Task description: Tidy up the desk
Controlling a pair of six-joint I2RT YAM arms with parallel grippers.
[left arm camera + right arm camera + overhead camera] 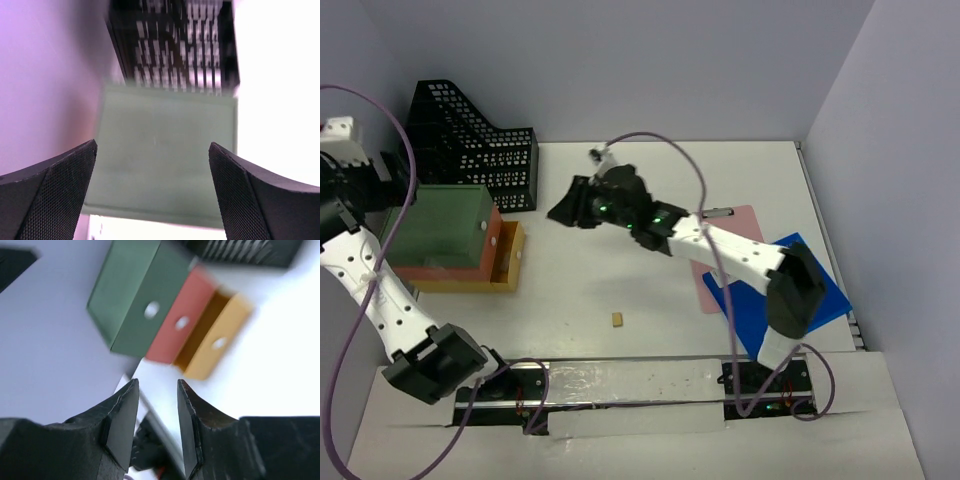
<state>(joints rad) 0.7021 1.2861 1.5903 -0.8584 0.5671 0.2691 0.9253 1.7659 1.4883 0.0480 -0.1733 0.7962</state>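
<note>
Top view: the white worktop (650, 290) spans the lavender-walled enclosure. A green box (438, 230) sits at its left side, nested with a red box (492, 240) and a yellow box (515, 255). A black mesh rack (475, 140) stands just behind the green box. The right claw (570, 208) hangs right of the green box, apart from it. A tan block (617, 319) lies nearer, and a pink sheet (745, 222) and blue folder (825, 290) lie well right.

Left wrist view: the left claw (152, 150) is spread wide and empty over the green box.

Right wrist view: the right claw's jaws stand narrowly apart with nothing between them, and the green box lies beyond them
</note>
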